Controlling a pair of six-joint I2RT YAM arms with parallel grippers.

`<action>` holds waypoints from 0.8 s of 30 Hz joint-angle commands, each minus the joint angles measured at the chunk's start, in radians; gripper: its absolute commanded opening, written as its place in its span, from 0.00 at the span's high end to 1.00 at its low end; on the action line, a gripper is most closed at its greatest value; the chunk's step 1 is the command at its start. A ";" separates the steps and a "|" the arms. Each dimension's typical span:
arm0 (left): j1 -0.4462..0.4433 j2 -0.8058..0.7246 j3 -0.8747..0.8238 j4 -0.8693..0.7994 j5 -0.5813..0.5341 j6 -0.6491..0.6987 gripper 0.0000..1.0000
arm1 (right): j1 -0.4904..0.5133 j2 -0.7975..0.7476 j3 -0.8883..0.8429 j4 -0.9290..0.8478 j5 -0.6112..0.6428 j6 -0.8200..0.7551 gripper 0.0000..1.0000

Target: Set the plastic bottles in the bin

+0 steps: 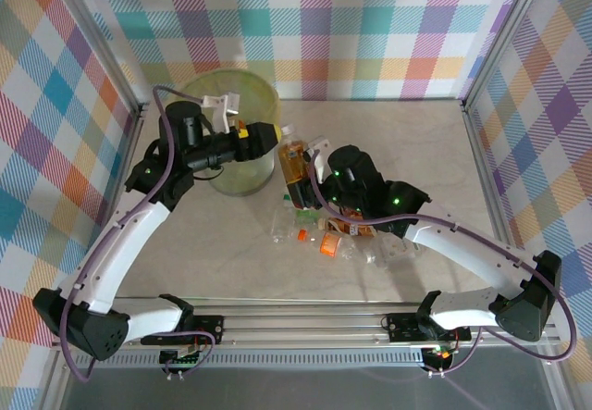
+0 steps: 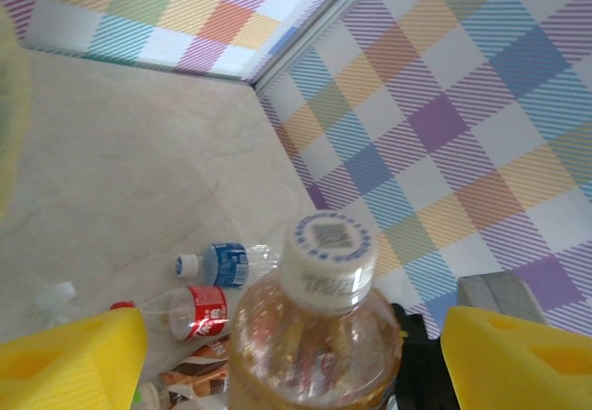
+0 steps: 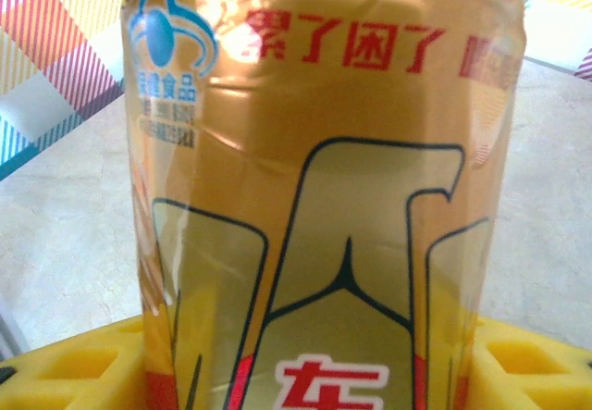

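A plastic bottle [image 1: 294, 162] with an orange label and a white cap [image 2: 328, 260] is held up above mid-table. My right gripper [image 1: 313, 180] is shut on its labelled body [image 3: 324, 197], with yellow pads [image 3: 532, 364] pressed against both sides. My left gripper [image 1: 274, 138] is just short of the bottle's neck on the left and is open. Its yellow fingers [image 2: 69, 359] stand clear of the bottle's shoulder. The bin [image 1: 231, 84], a round translucent bucket with a yellow-green liner, stands just behind the left gripper. Several more plastic bottles [image 1: 324, 234] lie in a heap on the table in front of the held one.
Among the heap are a blue-labelled bottle [image 2: 222, 264] and a red-labelled one [image 2: 199, 310], lying on their sides. Checked walls [image 1: 370, 21] close off the back and both sides. The marble tabletop [image 1: 416, 132] runs bare towards the back right.
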State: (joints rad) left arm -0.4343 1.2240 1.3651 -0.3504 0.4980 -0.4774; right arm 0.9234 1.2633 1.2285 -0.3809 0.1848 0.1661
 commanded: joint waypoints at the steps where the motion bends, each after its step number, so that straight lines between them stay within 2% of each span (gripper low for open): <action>1: -0.029 0.030 0.053 0.040 0.024 0.046 0.19 | 0.000 0.002 0.034 0.054 -0.034 0.021 0.47; 9: -0.064 0.099 0.118 0.012 0.007 0.084 0.32 | 0.000 0.008 0.046 0.054 -0.057 0.024 0.47; 14: -0.075 0.108 0.119 0.005 0.002 0.090 0.46 | 0.000 0.005 0.045 0.060 -0.057 0.024 0.47; 19: -0.083 0.105 0.115 -0.004 -0.005 0.095 0.70 | 0.000 0.007 0.040 0.065 -0.049 0.023 0.47; 24: -0.084 0.086 0.098 0.002 -0.049 0.099 0.88 | 0.000 0.005 0.040 0.066 -0.042 0.024 0.44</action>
State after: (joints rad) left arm -0.5011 1.3323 1.4521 -0.3466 0.4660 -0.3958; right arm 0.9230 1.2678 1.2354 -0.3714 0.1486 0.1844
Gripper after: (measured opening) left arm 0.267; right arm 0.611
